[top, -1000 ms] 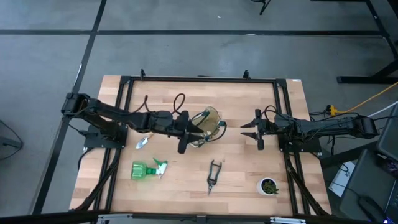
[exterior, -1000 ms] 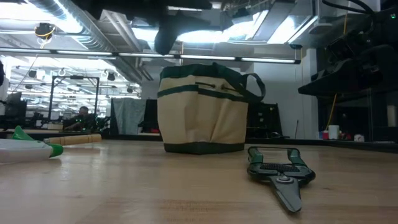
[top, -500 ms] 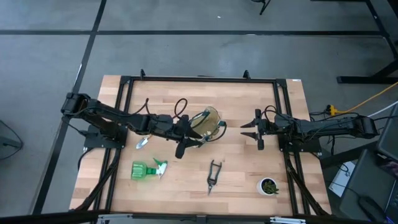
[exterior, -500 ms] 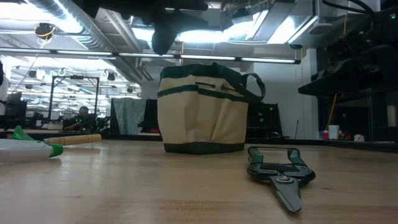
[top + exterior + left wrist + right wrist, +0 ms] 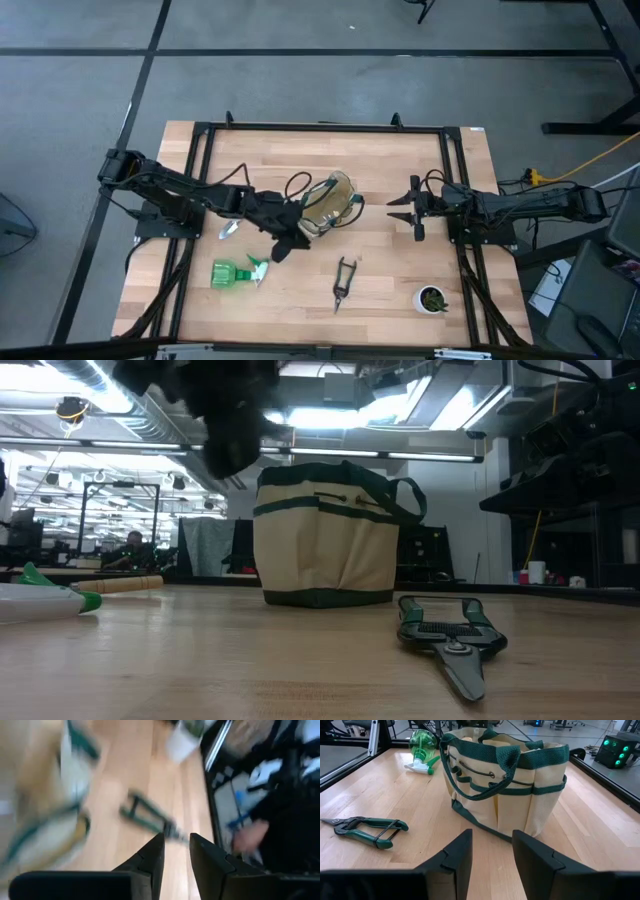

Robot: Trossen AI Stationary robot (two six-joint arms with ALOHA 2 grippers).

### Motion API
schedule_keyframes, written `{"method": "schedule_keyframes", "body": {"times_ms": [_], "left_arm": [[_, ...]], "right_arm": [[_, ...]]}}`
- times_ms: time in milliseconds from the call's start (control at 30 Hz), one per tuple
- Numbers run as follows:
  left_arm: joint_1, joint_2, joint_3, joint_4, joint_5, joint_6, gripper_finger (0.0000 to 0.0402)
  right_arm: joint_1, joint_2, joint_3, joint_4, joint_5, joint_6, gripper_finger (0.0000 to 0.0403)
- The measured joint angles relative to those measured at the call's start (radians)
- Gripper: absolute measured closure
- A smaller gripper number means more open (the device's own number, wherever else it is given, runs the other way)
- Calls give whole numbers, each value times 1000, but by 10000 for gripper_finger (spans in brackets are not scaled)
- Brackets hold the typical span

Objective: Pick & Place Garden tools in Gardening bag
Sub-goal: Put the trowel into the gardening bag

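- Left of centre in the high view, the small silvery trowel point(image 5: 229, 229) is lying on the wooden table point(image 5: 400, 165), blade toward lower left, long axis on a diagonal; it looks yet to be bagged.
- Below it, the green spray bottle with white trigger point(image 5: 236, 272) is lying on its side, long axis roughly left-right, trigger end to the right; also waiting.
- The left gripper point(image 5: 283, 247) is hovering between bottle and bag, fingers slightly parted, holding nothing.
- At centre, the cream canvas gardening bag with dark green trim point(image 5: 330, 200) is standing upright; its contents I cannot tell.
- Lower centre, the green-handled pruning shears point(image 5: 343, 283) are lying with long axis near vertical in frame, tip pointing down.
- Right of the bag, the right gripper point(image 5: 401, 209) is waiting, fingers apart, empty.
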Motion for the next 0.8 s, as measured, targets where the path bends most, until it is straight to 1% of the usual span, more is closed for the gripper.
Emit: {"method": "schedule_keyframes", "body": {"times_ms": [100, 167, 433, 500, 633, 700, 800], "left_arm": [[0, 0, 0, -139, 28, -6, 326], [0, 0, 0, -232, 29, -39, 331], [10, 0, 0, -568, -34, -244, 346], [14, 0, 0, -627, -78, -254, 349], [27, 0, 0, -701, -223, -256, 352], [35, 0, 0, -716, -280, -249, 352], [44, 0, 0, -715, -337, -249, 351]], "right_arm": [[0, 0, 0, 0, 0, 0, 259], [0, 0, 0, 0, 0, 0, 259], [0, 0, 0, 0, 0, 0, 259], [0, 0, 0, 0, 0, 0, 259], [0, 0, 0, 0, 0, 0, 259], [0, 0, 0, 0, 0, 0, 259], [0, 0, 0, 0, 0, 0, 259]]}}
